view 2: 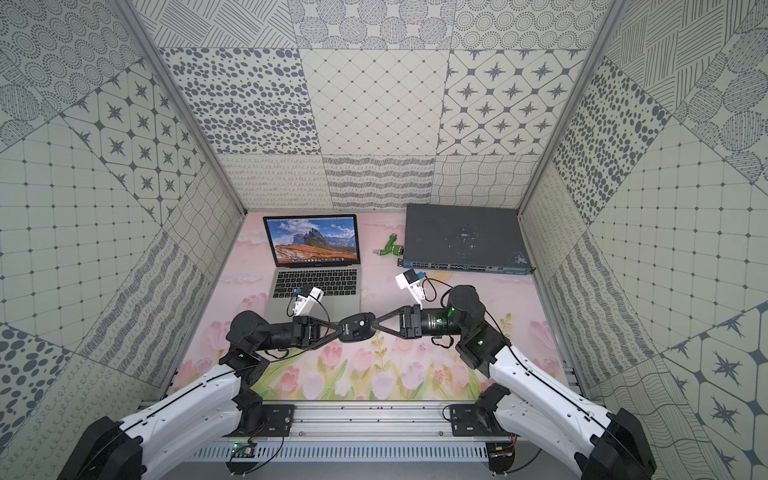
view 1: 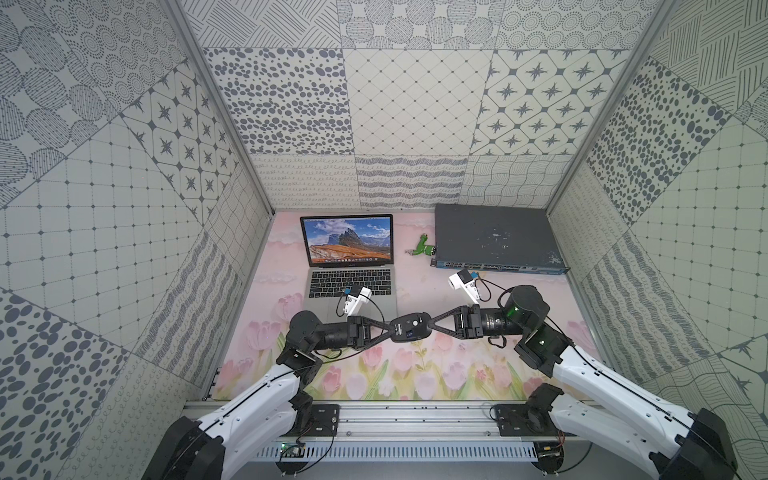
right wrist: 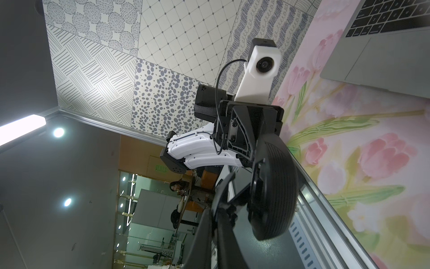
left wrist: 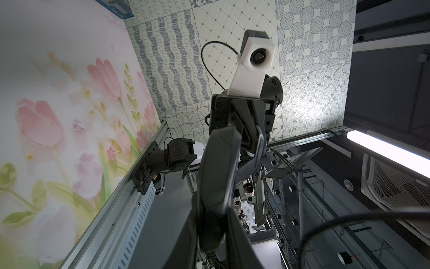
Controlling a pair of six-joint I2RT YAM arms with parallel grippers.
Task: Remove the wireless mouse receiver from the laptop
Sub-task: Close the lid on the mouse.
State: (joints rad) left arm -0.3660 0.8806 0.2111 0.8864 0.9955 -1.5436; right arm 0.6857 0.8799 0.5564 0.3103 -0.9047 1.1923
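The laptop [view 1: 348, 241] [view 2: 313, 241] stands open at the back left with a mountain picture on its screen. Its keyboard corner shows in the right wrist view [right wrist: 384, 58]. The wireless mouse receiver is hidden; no nub shows on the laptop's edges. A black oval mouse [view 1: 411, 327] [view 2: 358, 327] hangs underside up above the flowered mat, in front of the laptop. My left gripper [view 1: 392, 328] [left wrist: 214, 209] is shut on the mouse's left end. My right gripper [view 1: 431, 327] [right wrist: 226, 207] is shut, its tips at the mouse's right end [right wrist: 272, 191]. What they pinch cannot be made out.
A flat dark grey network switch [view 1: 494, 241] lies at the back right. A green-and-white plug [view 1: 424, 248] lies between it and the laptop. Patterned walls close in three sides, and a metal rail [view 1: 415, 419] runs along the front.
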